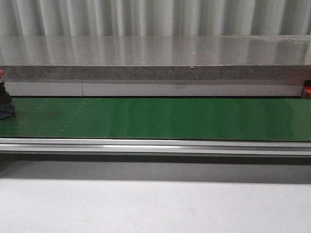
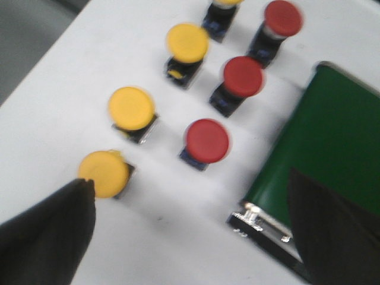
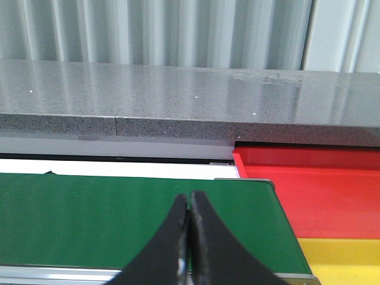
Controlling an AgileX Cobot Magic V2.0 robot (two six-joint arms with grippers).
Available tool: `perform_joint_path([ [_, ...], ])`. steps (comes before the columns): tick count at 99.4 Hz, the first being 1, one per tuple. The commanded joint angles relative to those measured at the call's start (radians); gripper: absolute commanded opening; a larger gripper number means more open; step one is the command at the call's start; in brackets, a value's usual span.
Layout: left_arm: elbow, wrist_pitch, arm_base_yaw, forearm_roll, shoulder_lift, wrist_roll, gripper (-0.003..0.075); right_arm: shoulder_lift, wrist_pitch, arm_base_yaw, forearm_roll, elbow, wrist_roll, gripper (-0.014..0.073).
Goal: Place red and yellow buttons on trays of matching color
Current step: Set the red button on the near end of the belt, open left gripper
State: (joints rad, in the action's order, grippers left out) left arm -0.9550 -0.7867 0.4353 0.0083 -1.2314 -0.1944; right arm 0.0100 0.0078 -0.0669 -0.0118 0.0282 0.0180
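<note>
Left hand [image 2: 190,231] is seen open above the white desk [image 2: 53,101], nothing held. Yellow buttons [image 2: 131,108] and red buttons [image 2: 207,140] are lined in two rows beside the green belt [image 2: 332,148]. Right hand [image 3: 190,231] is seen closed, empty, over the belt. Red tray [image 3: 314,190] and yellow tray [image 3: 344,258] sit at the belt's end.

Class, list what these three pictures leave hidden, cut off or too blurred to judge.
- Farthest yellow button, left wrist view: cap cut by the picture's edge.
- Yellow tray and red tray, right wrist view: both run past the edge, extent unknown.
- Dark object, front view: cut by the edge, unidentifiable.
- Button bases, left wrist view: motion blur hides markings.
- Both arms: absent from front view.
</note>
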Motion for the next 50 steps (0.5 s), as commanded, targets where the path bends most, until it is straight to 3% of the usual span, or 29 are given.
perform_joint_path([
  [1,0.051,0.081,0.087,0.001,0.026,-0.014,0.0619,0.016,-0.08,-0.003,0.012,-0.016,0.001,-0.0066],
  [17,0.158,0.192,0.158,-0.001,-0.022,-0.014,0.0619,0.016,-0.08,-0.003,0.012,-0.016,0.001,-0.0066],
  [50,0.118,0.198,0.158,0.027,-0.177,-0.002,0.0619,0.016,-0.08,-0.003,0.012,-0.016,0.001,-0.0066],
])
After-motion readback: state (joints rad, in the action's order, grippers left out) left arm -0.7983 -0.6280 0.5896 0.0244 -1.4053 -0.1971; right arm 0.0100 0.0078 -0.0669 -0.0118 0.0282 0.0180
